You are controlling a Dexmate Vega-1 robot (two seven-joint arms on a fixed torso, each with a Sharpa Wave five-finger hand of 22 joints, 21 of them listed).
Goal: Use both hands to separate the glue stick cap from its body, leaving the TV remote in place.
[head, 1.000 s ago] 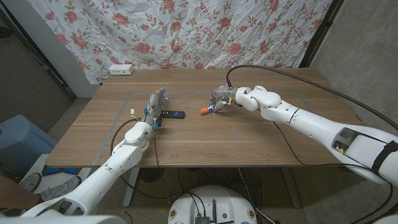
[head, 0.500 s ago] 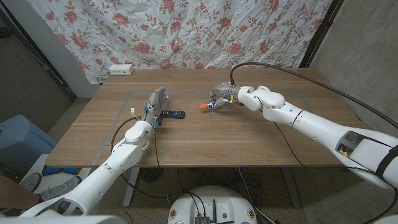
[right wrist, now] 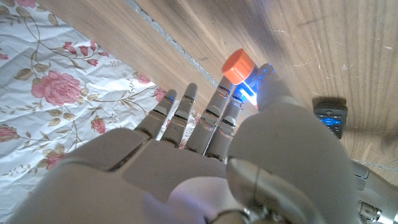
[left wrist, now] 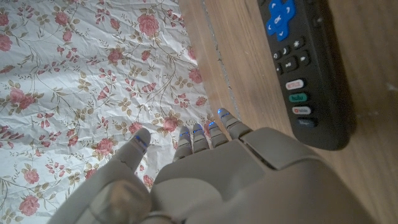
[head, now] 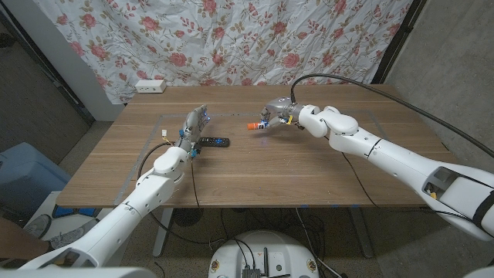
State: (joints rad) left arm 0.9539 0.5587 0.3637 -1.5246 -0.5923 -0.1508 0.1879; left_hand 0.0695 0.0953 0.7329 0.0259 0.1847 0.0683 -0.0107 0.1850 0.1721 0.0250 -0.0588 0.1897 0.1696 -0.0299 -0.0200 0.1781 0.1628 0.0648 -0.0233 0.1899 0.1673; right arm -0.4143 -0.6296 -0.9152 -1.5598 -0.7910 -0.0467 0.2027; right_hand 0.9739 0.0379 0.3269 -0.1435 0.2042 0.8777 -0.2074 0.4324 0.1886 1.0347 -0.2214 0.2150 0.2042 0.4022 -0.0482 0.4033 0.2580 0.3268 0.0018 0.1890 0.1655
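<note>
My right hand (head: 279, 116) grips the glue stick body above the table's middle, and its orange cap (head: 253, 124) pokes out toward my left side. In the right wrist view the cap (right wrist: 239, 65) sticks out past the fingers of that hand (right wrist: 205, 155). The black TV remote (head: 214, 142) lies on the table left of centre, and its buttons show in the left wrist view (left wrist: 309, 68). My left hand (head: 194, 128) stands upright just beside the remote's left end, fingers apart and holding nothing (left wrist: 205, 180).
A white power strip (head: 150, 86) lies at the table's back left corner. A floral curtain (head: 255, 38) hangs behind the table. A faint tape outline (head: 158, 131) marks the work area. A black cable (head: 363, 81) arcs over my right arm.
My right hand has lifted the glue stick off the table and carried it a little farther away. The left hand and the remote have stayed put.
</note>
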